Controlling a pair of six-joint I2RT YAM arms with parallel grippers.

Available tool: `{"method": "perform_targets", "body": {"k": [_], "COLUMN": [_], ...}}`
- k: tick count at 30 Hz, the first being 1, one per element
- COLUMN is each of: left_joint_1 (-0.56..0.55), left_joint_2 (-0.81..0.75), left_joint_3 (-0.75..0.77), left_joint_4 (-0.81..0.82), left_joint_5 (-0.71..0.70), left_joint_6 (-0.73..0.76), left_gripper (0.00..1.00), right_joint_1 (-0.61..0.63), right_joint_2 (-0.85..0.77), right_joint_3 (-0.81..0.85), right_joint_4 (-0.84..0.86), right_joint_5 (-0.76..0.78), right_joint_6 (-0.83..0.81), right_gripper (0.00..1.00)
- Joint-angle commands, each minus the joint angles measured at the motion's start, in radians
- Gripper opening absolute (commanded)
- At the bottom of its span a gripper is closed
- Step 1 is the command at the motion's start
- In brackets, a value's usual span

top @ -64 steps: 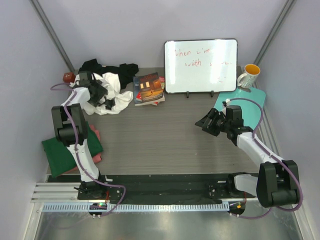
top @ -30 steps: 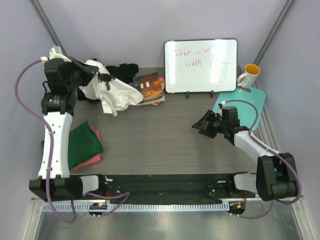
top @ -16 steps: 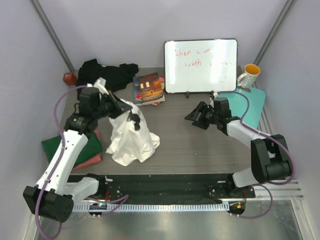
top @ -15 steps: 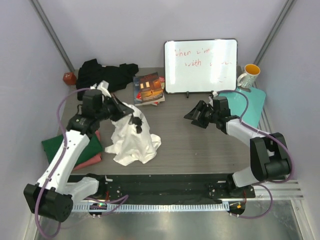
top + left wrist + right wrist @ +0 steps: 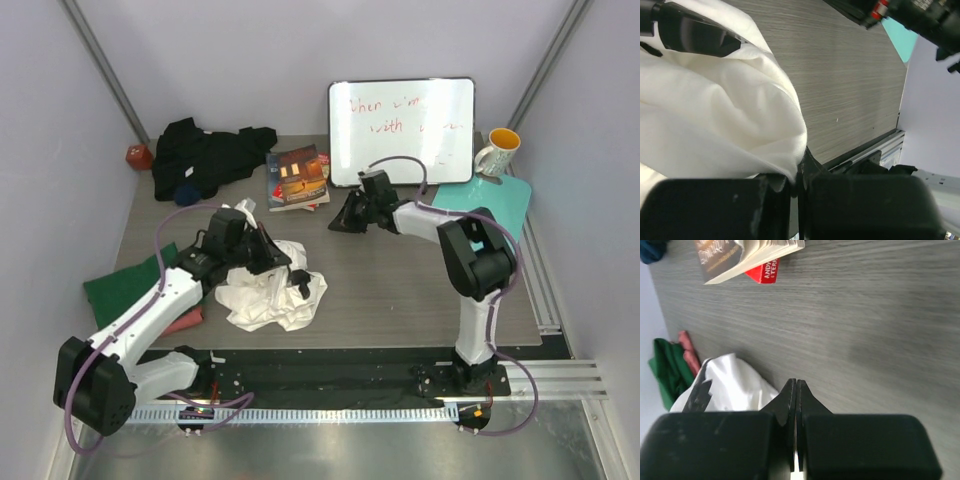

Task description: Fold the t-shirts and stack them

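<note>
Over the table (image 5: 400, 290), left hand (image 5: 799, 172) clenched, apparently on white t-shirt (image 5: 270, 300); right hand (image 5: 795, 389) clenched, empty.

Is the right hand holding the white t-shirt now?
No, the right hand is shut on nothing above the table, and the white t-shirt lies apart from it.

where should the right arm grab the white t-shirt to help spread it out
The loose bunched edge at the right of the white t-shirt, approached low from the right with jaws open. Jaws of the left arm pinch its opposite side, and that edge lies crumpled nearest the right arm.
</note>
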Motion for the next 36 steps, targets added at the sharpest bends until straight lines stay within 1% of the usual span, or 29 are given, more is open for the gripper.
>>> {"method": "perform_targets", "body": {"k": [1,6,10,12,16,25,29,32,34,36], "left_joint_1": [-0.019,-0.021,-0.021,-0.021,-0.021,-0.021,-0.021,-0.021,-0.021,-0.021], "left_joint_2": [-0.004,-0.022,-0.034,-0.037,-0.054,-0.092,-0.093,-0.093,-0.091,-0.085], "left_joint_3": [-0.016,-0.039,-0.058,-0.073,-0.101,-0.164,-0.164,-0.164,-0.167,-0.168], "left_joint_4": [0.074,0.076,0.079,0.082,0.087,0.090,0.088,0.091,0.090,0.090], "left_joint_5": [-0.036,-0.044,-0.044,-0.042,-0.038,-0.028,-0.016,-0.018,-0.013,-0.010], "left_joint_6": [-0.006,-0.003,-0.003,-0.005,-0.010,-0.019,-0.022,-0.023,-0.022,-0.022], "left_gripper": [0.00,0.00,0.00,0.00,0.00,0.00,0.00,0.00,0.00,0.00], "right_joint_1": [0.055,0.084,0.096,0.099,0.113,0.121,0.121,0.121,0.119,0.121], "right_joint_2": [0.106,0.220,0.333,0.370,0.458,0.631,0.676,0.722,0.734,0.731], "right_joint_3": [0.144,0.259,0.411,0.466,0.633,0.896,0.980,1.062,1.083,1.077], "right_joint_4": [-0.082,-0.125,-0.178,-0.205,-0.248,-0.304,-0.330,-0.361,-0.363,-0.360], "right_joint_5": [0.077,0.098,0.130,0.150,0.180,0.209,0.264,0.258,0.249,0.240], "right_joint_6": [-0.028,-0.016,-0.016,-0.015,-0.025,0.008,-0.008,-0.016,-0.018,-0.024], "right_gripper": [0.01,0.01,0.01,0.01,0.01,0.01,0.01,0.01,0.01,0.04]}}
